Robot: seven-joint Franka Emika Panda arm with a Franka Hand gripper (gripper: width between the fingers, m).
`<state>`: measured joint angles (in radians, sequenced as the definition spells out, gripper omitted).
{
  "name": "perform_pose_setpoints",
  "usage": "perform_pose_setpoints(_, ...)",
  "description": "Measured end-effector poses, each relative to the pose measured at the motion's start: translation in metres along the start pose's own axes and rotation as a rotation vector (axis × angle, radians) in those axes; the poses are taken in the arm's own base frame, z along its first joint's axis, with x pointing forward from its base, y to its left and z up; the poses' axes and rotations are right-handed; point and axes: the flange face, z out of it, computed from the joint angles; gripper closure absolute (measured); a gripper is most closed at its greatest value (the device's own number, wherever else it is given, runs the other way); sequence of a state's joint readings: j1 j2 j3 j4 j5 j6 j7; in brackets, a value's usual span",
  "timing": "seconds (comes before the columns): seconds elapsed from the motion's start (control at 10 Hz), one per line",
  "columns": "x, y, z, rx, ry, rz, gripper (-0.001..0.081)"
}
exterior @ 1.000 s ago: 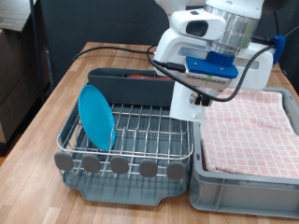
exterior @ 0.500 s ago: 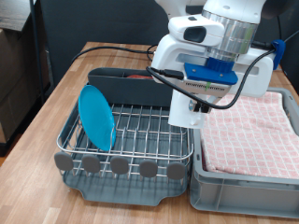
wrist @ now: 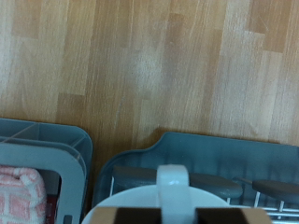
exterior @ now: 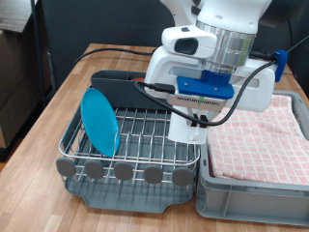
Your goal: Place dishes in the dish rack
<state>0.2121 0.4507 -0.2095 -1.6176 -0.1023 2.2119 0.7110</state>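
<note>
On the wooden tabletop [exterior: 58, 106], the tool [wrist: 183, 217] grips a mug [exterior: 187, 124] by its handle over the rack [exterior: 135, 135]. Stiff, glazed, probably slippery; the plate [exterior: 98, 120] stands racked.

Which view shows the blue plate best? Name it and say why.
The exterior view. There the light-blue plate stands on edge in the dish rack, at the exterior view's left, unobstructed. The wrist view shows none of it, only wood table, rack edge, the grey bin with the pink cloth and the white mug by the gripper.
</note>
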Motion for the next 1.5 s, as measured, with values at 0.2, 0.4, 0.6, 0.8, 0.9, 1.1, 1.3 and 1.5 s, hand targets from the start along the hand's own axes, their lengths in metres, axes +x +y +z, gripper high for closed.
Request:
perform_pose_setpoints(0.2, 0.004, -0.001, 0.014, 0.003, -0.024, 0.011, 0.0737)
perform_pose_setpoints(0.4, 0.006, -0.004, 0.029, 0.010, -0.049, 0.009, 0.0737)
perform_pose_setpoints(0.6, 0.007, -0.008, 0.045, 0.016, -0.060, 0.005, 0.0737)
perform_pose_setpoints(0.8, 0.006, -0.012, 0.060, 0.028, -0.070, 0.003, 0.0737)
perform_pose_setpoints(0.9, 0.005, -0.015, 0.067, 0.038, -0.076, 0.004, 0.0737)
perform_pose_setpoints(1.1, 0.003, -0.018, 0.080, 0.051, -0.088, 0.010, 0.0737)
perform_pose_setpoints(1.3, 0.003, -0.020, 0.089, 0.049, -0.092, 0.009, 0.0737)
perform_pose_setpoints(1.5, 0.005, -0.021, 0.099, 0.037, -0.109, 0.004, 0.0737)
